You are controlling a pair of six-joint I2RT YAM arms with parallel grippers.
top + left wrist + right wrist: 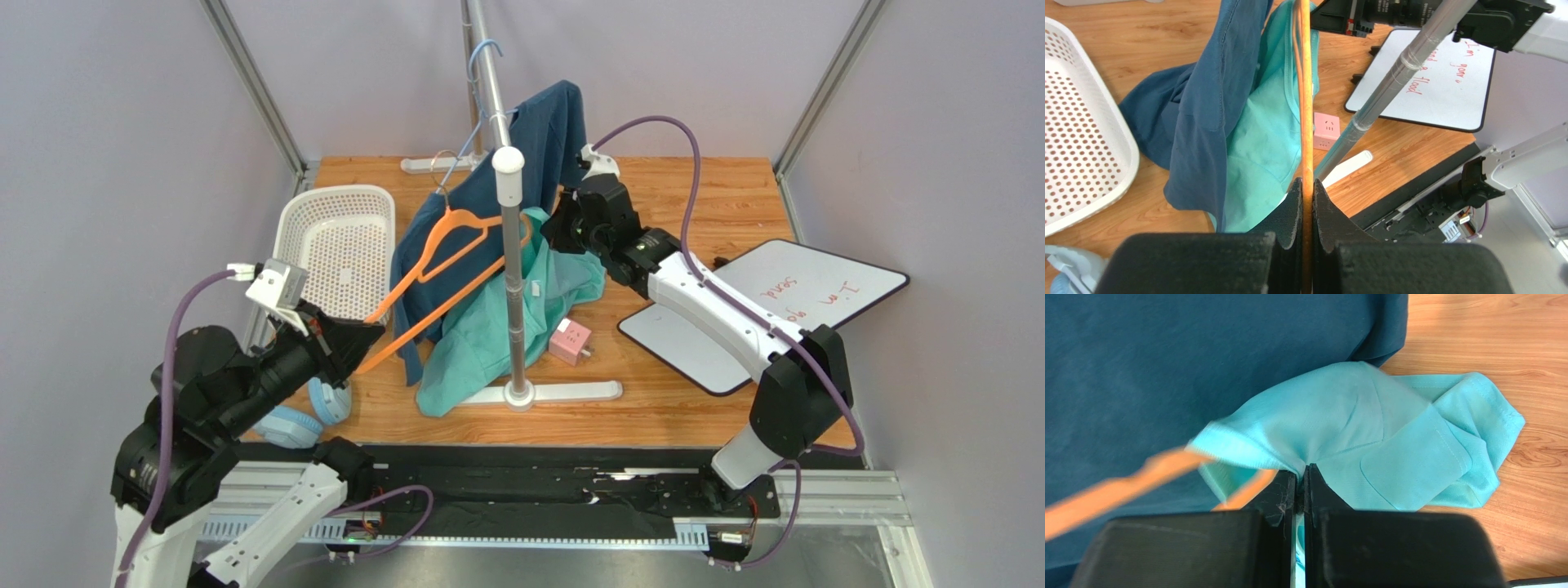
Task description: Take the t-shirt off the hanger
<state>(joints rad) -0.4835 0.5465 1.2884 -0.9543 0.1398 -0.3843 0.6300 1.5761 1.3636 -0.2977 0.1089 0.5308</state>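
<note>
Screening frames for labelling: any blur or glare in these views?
Right wrist: orange hanger smeared, teal t-shirt sharp in the right gripper. Left wrist: hanger crisp in the left gripper, whiteboard glare-free. Top: even light, soft shadows, all sharp.

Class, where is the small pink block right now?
In the top view, the pink block sits on the table, between the teal shirt and the whiteboard.

The orange hanger (1125, 484) is blurred in the right wrist view, and the whiteboard (859, 288) writing is too small to read from above.
</note>
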